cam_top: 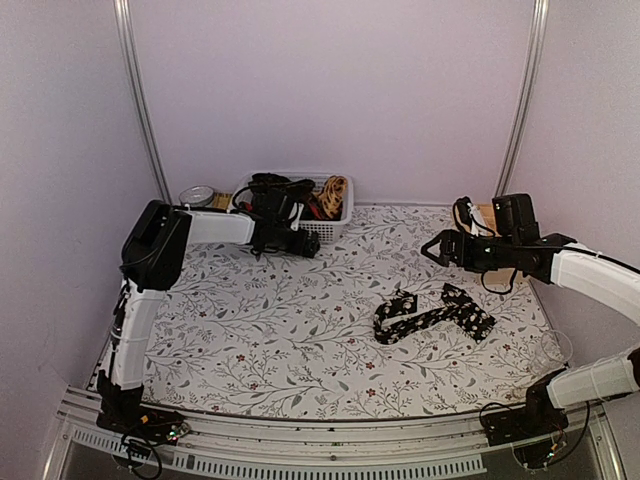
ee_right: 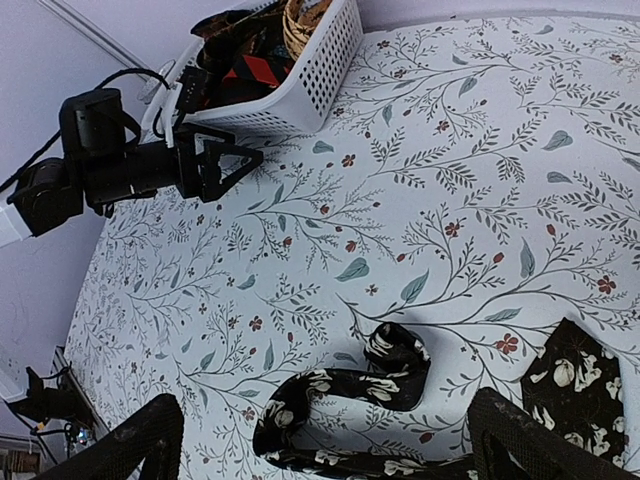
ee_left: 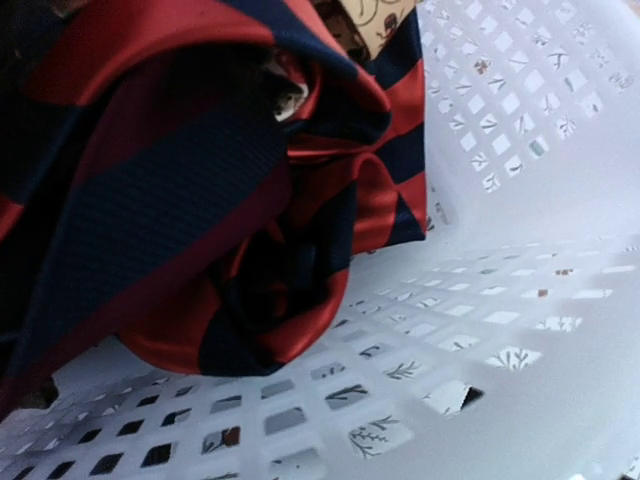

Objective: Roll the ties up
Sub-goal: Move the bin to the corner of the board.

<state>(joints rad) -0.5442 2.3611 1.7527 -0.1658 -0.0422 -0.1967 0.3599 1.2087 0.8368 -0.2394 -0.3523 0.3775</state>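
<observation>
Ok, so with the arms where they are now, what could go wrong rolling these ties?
The black floral tie lies kinked, one end curled over, so a roll started there may come out crooked. The red and navy striped tie sits bunched in the white basket; pulling it out could drag the light basket along or tip it. The left gripper hangs close to the basket's front wall and might shove it.
</observation>
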